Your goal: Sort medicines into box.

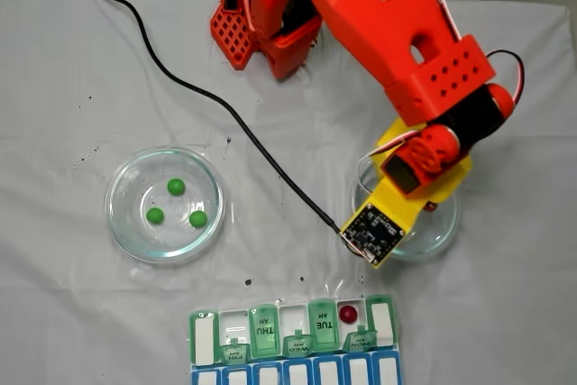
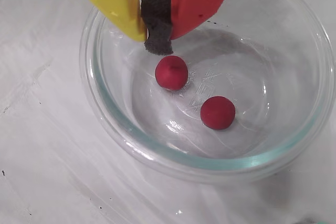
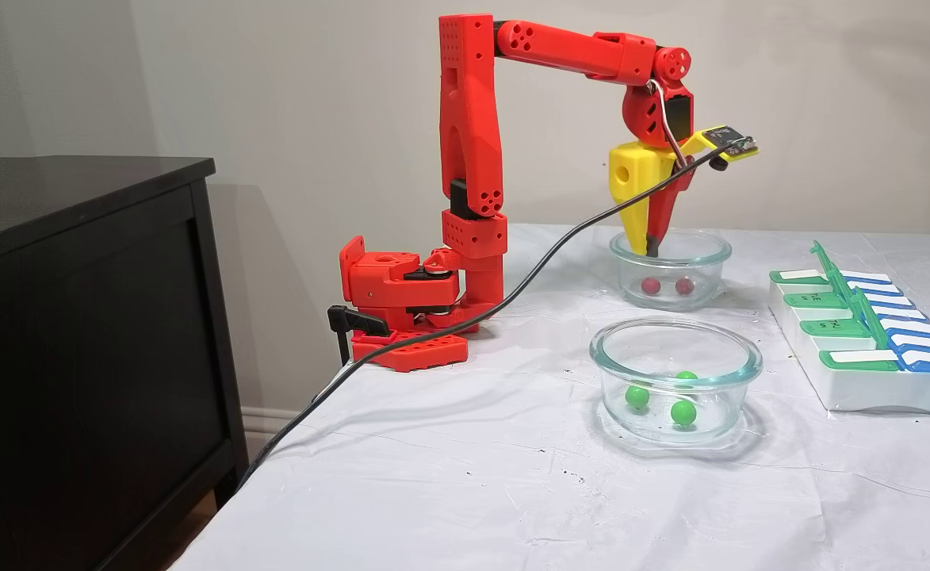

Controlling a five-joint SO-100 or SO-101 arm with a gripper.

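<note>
My gripper hangs inside a clear glass dish, its yellow and red fingers shut together with only the dark foam pad between them. Two red medicines lie on the dish floor just below the fingertips, untouched. A second glass dish holds three green medicines. The box lies at the table's front edge with green lids up. One red medicine sits in an open cell.
A black cable runs across the white table cover to the wrist camera board. The arm's red base stands at the table's back edge. A dark cabinet stands beside the table.
</note>
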